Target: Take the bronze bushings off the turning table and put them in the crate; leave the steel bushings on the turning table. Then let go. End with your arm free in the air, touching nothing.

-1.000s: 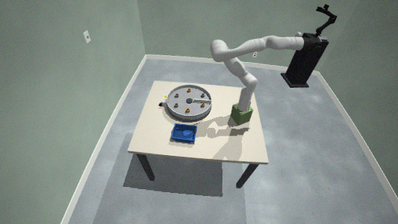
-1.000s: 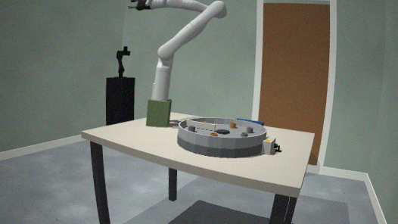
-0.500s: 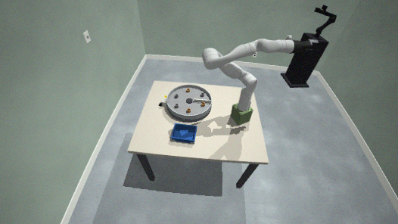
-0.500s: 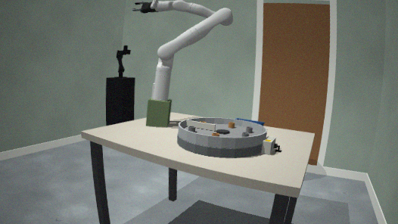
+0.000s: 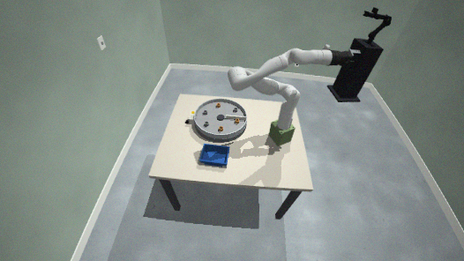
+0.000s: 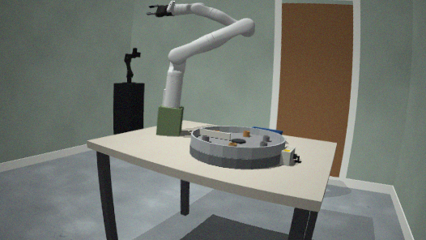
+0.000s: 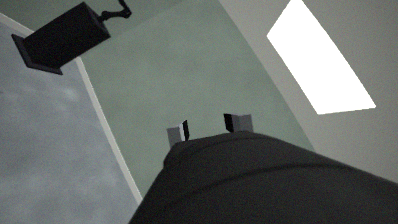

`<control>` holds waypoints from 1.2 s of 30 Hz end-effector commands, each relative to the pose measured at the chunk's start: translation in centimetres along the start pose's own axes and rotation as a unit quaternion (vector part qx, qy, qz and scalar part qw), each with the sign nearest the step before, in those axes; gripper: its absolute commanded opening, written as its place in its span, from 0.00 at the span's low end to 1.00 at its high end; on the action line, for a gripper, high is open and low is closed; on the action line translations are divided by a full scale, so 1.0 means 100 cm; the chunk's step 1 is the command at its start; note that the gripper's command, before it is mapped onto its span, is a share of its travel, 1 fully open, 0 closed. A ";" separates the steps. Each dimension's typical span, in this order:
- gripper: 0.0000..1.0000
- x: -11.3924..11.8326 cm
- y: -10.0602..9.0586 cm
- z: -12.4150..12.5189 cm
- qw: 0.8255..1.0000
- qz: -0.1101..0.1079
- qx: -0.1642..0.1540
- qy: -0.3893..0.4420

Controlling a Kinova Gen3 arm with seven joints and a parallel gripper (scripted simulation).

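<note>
Table (image 5: 176,160) (image 6: 202,174) of pale, matte board stands on dark square legs, and from where I am the whole job on it looks undone. The smooth white arm (image 5: 266,67) (image 6: 215,37), all rounded tubes, rises from a boxy green base (image 5: 282,134) (image 6: 169,122) and folds back high, well apart from the work. The turning table (image 5: 220,136) (image 6: 235,156) is a shallow grey drum with a faceted wall, a dark round hub and a pale straight bar (image 5: 235,117) (image 6: 215,134) reaching toward its rim. Near it sits the blue crate (image 5: 213,164) (image 6: 267,130), oblong and open-topped; I make out no bushing inside. The black gripper (image 5: 356,53) (image 6: 149,10) (image 7: 206,124) is spread fully open up in the air, with nothing between its fingers. Smallest are the stubby bushings: three bronze bushings (image 5: 220,129) (image 6: 246,133), orange-brown, are on the turning table, so all three I can see are left to move. Three dull grey steel bushings (image 5: 206,124) (image 6: 266,139) share the disc, where they belong.

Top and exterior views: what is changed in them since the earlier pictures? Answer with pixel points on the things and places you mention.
The arm (image 5: 238,79) (image 6: 246,27) has lowered its elbow and open jaws. The bronze bushings (image 5: 220,129) (image 6: 246,134) and steel bushings (image 5: 206,124) (image 6: 266,139) have turned slightly counterclockwise, seen from above. Nothing was taken. The crate (image 5: 228,157) (image 6: 267,130) stayed put.
</note>
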State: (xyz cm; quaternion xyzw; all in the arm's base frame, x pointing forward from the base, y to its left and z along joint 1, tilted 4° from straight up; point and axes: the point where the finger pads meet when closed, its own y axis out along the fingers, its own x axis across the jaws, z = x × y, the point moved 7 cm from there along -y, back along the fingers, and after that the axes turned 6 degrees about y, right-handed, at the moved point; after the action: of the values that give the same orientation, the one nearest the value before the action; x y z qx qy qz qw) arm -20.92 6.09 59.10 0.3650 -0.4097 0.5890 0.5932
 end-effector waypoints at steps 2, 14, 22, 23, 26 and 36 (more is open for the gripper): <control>1.00 0.005 -0.008 -0.001 1.000 -0.012 0.004 0.004; 1.00 -0.020 -0.059 -0.006 1.000 -0.011 0.004 0.004; 1.00 -0.020 -0.059 -0.006 1.000 -0.011 0.004 0.004; 1.00 -0.020 -0.059 -0.006 1.000 -0.011 0.004 0.004; 1.00 -0.026 -0.068 -0.007 1.000 -0.010 0.003 0.003; 1.00 -0.046 -0.109 -0.011 1.000 -0.010 0.003 0.003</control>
State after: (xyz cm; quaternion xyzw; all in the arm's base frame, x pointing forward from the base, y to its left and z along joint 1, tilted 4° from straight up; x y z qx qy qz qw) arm -10.20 4.73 54.85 0.3661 -0.4074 0.5878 0.5954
